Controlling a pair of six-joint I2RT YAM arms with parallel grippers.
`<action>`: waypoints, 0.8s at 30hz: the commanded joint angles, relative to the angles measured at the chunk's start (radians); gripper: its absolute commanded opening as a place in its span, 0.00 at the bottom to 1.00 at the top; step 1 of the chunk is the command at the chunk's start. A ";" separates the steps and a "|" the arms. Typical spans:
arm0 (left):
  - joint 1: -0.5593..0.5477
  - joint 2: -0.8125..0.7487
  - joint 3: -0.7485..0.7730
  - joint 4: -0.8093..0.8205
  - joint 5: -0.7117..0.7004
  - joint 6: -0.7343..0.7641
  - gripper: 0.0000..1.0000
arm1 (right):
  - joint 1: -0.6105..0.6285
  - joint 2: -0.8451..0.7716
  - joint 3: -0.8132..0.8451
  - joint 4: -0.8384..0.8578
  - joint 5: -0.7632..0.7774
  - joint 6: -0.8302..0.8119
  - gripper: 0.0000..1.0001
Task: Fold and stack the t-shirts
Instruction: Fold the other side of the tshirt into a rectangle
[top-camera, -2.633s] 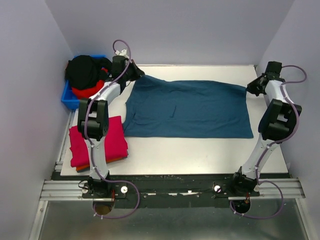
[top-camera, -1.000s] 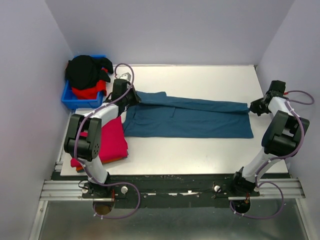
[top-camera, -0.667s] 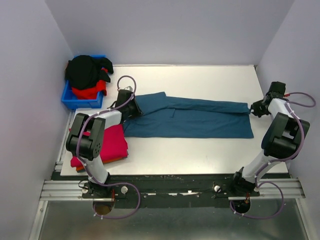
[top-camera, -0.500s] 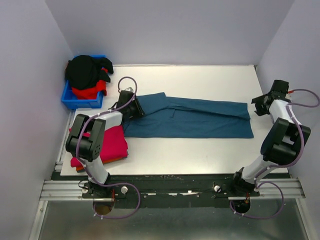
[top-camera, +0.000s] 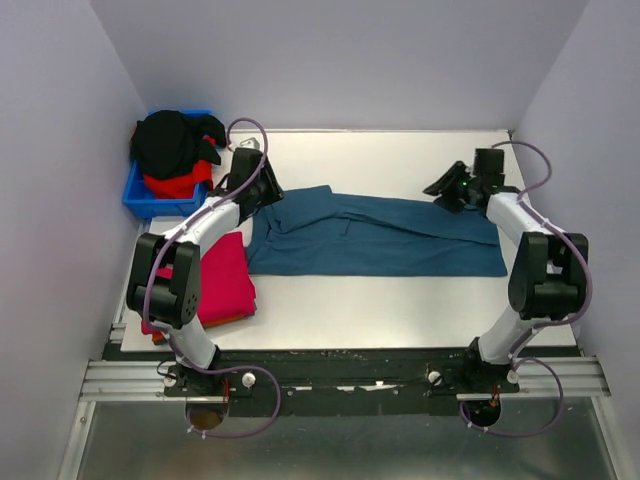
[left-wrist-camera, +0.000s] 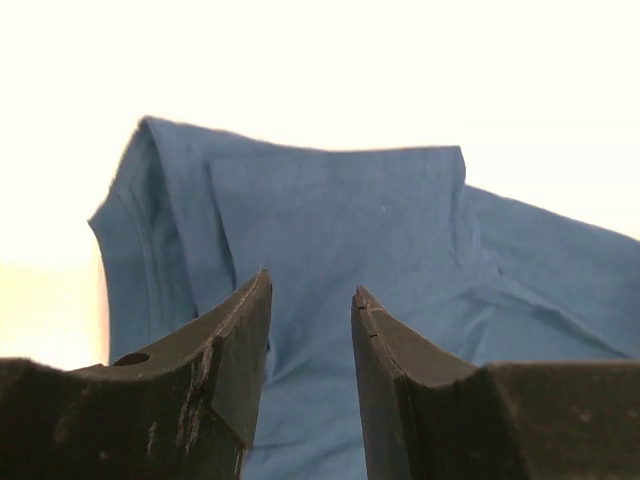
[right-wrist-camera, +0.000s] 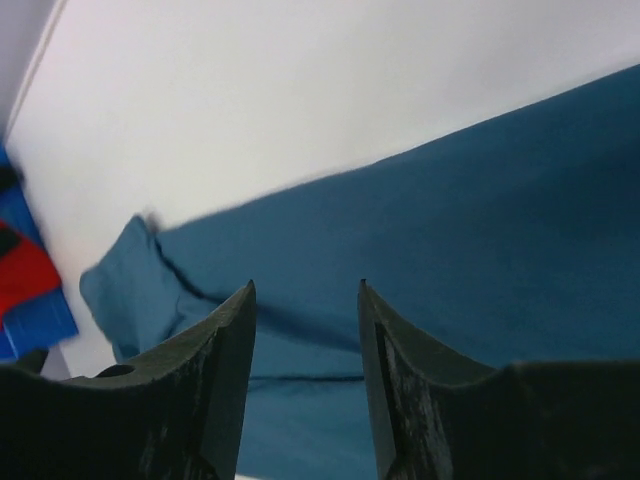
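While the crimson-pink t-shirt sits folded far left, the left gripper hangs spread, empty, over the left end of the teal-blue t-shirt (a long folded band). The right gripper, jaws likewise apart, hovers near its right end.

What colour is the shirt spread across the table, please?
The shirt is teal-blue, clearest in the top external view.

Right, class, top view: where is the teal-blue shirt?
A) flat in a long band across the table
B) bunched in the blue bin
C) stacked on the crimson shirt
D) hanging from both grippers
A: the teal-blue shirt lies flat as a long band on the table, not on the crimson shirt or in the blue bin, and the left gripper and right gripper are open, holding nothing.
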 joint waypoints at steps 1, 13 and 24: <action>0.050 0.079 0.076 -0.061 -0.025 0.025 0.49 | 0.119 0.095 0.048 0.074 -0.168 -0.011 0.56; 0.135 0.262 0.262 -0.117 0.000 0.019 0.42 | 0.345 0.397 0.435 0.028 -0.217 0.018 0.57; 0.141 0.387 0.360 -0.142 0.075 0.002 0.35 | 0.437 0.668 0.736 -0.011 -0.164 0.075 0.53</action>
